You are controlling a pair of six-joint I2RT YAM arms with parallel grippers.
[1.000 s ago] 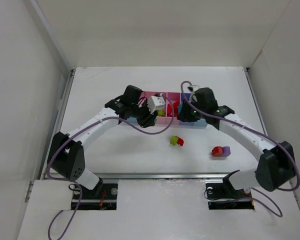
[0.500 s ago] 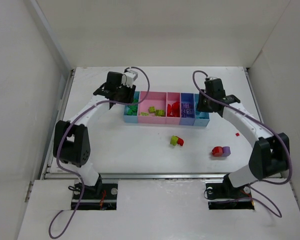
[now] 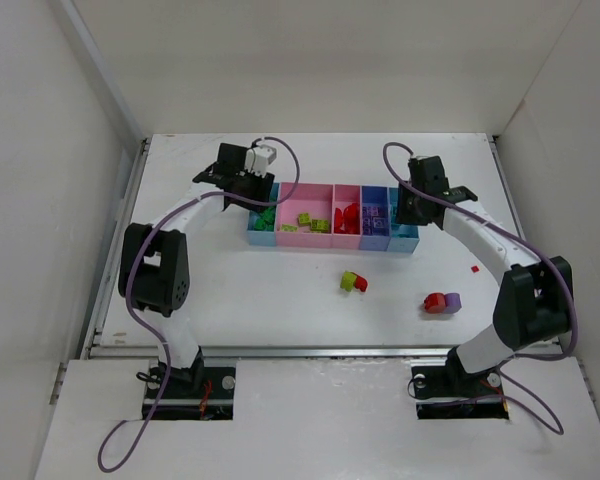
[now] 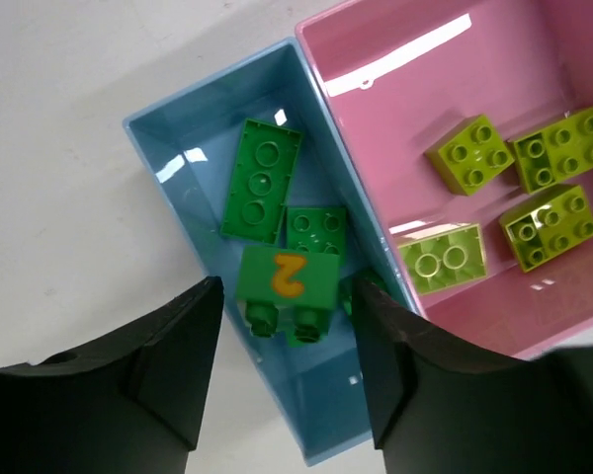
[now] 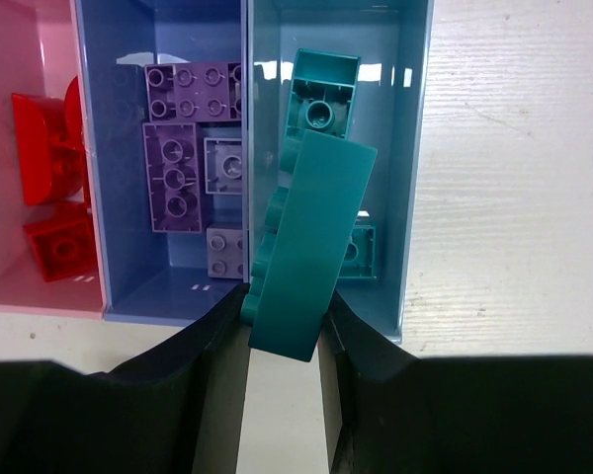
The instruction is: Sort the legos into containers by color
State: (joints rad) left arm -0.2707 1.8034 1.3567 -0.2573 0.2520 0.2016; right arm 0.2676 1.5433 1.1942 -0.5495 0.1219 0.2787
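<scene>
My left gripper (image 4: 287, 292) is open above the left light blue tray (image 4: 183, 148), which holds green legos (image 4: 262, 180). A green brick marked "2" (image 4: 289, 279) lies between the wide jaws, touching neither. The wide pink tray (image 4: 395, 109) beside it holds yellow-green bricks (image 4: 468, 151). My right gripper (image 5: 284, 296) is shut on a long teal brick (image 5: 311, 242), tilted over the right light blue tray (image 5: 415, 158), where teal bricks (image 5: 319, 99) lie. Purple bricks (image 5: 178, 168) fill the purple-blue tray. From above, the left gripper (image 3: 255, 195) and right gripper (image 3: 408, 205) sit at the row's two ends.
Red bricks (image 3: 346, 215) lie in the narrow pink tray. On the table in front of the row lie a yellow-green and red pair (image 3: 354, 282), a red and purple pair (image 3: 442, 301) and a tiny red piece (image 3: 474, 268). White walls stand on three sides.
Both arms swung from the middle of the tray row out to its ends: the left to the left blue tray, the right to the right blue tray. Little moved in the last half second.
</scene>
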